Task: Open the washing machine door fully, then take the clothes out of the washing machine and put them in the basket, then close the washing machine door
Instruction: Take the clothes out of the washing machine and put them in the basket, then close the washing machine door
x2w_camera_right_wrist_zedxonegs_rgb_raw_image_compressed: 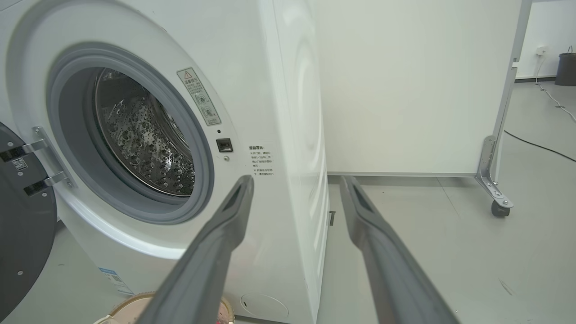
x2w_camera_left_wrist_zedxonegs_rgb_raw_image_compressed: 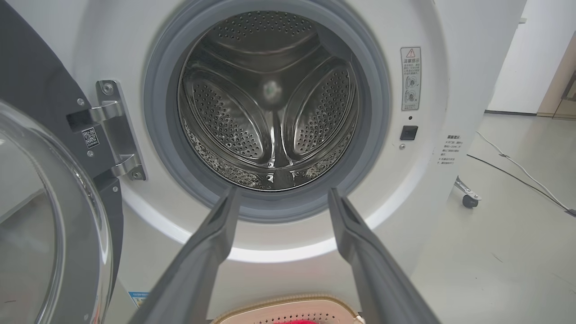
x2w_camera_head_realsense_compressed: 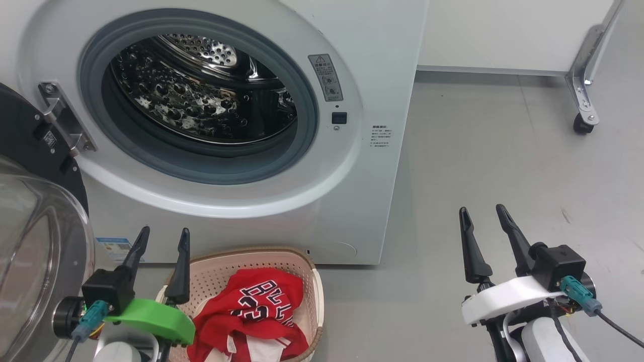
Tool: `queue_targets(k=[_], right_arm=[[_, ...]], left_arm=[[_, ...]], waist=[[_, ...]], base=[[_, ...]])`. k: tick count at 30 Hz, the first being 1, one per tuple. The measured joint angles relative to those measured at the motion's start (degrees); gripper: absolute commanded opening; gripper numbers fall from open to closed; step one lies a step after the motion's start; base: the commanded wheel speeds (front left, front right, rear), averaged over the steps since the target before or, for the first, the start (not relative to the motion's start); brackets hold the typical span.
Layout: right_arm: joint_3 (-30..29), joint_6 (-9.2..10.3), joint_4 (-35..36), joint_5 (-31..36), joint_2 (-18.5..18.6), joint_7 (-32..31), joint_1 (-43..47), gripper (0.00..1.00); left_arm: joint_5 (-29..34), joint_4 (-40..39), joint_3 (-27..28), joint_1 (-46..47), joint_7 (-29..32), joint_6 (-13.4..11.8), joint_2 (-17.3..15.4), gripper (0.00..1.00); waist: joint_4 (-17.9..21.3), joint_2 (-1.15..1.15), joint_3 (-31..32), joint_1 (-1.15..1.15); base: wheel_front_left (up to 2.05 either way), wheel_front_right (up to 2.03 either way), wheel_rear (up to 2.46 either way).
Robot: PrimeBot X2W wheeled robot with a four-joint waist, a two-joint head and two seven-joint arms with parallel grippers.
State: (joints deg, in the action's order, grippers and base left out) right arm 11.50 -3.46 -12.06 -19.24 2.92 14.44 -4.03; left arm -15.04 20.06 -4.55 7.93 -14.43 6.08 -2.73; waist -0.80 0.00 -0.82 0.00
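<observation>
The left end effector [x2w_camera_head_realsense_compressed: 165, 230] hung with its two long dark fingers [x2w_camera_head_realsense_compressed: 180, 271] spread wide apart, gripping nothing and touching nothing. It was poised above the far-left corner of the basket [x2w_camera_head_realsense_compressed: 221, 275], fingertips pointing toward the washing machine [x2w_camera_head_realsense_compressed: 382, 75]. The right end effector [x2w_camera_head_realsense_compressed: 481, 208] was likewise fully spread and empty, out over the bare grey floor [x2w_camera_head_realsense_compressed: 478, 151], well to the right of the machine. Its fingers were tapered, matt and ribbed near the tips. A bright green moulded bracket [x2w_camera_head_realsense_compressed: 156, 317] carried the left one, a white bracket [x2w_camera_head_realsense_compressed: 508, 296] the right.

The washing machine was a smooth white box with a round opening ringed by a grey rubber gasket [x2w_camera_head_realsense_compressed: 201, 168]. Inside, the perforated steel drum [x2w_camera_head_realsense_compressed: 201, 95] shone, dimpled and mirror-bright, with no fabric visible in it. The washing machine door [x2w_camera_head_realsense_compressed: 40, 251] stood swung open at the left on a metal hinge [x2w_camera_head_realsense_compressed: 63, 118], its glossy black rim framing a bulging clear glass bowl.

The basket sat on the floor just in front of the machine, cream perforated plastic with rounded corners and a brown woven-look rim. The clothes [x2w_camera_head_realsense_compressed: 256, 306] lay crumpled inside it: bright red fabric, a jersey with dark white-edged lettering and white trim.
</observation>
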Motion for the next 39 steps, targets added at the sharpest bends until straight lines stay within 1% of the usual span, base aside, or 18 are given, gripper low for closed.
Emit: queue_targets(k=[18, 25, 39], right_arm=[[0.24, 0.0, 0.24, 0.0, -0.09, 0.0, 0.98, 1.0], [0.37, 0.0, 0.24, 0.0, -0.1, -0.01, 1.0, 1.0], [0.69, -0.01, 0.23, 0.02, -0.11, -0.01, 1.01, 1.0]], left_arm=[[-0.05, -3.72, -0.98, -3.31, 0.0, -0.57, 0.07, 1.0], [-0.09, -4.05, -0.93, -4.76, 0.0, -1.16, 0.08, 1.0], [-0.57, -5.36, -1.34, -5.52, 0.0, -1.24, 0.09, 1.0]], waist=[[0.13, 0.0, 0.43, 0.0], [0.02, 0.0, 0.61, 0.0], [-0.33, 0.0, 1.32, 0.0]], base=[[0.0, 0.0, 0.0], [0.0, 0.0, 0.0], [0.0, 0.0, 0.0]])
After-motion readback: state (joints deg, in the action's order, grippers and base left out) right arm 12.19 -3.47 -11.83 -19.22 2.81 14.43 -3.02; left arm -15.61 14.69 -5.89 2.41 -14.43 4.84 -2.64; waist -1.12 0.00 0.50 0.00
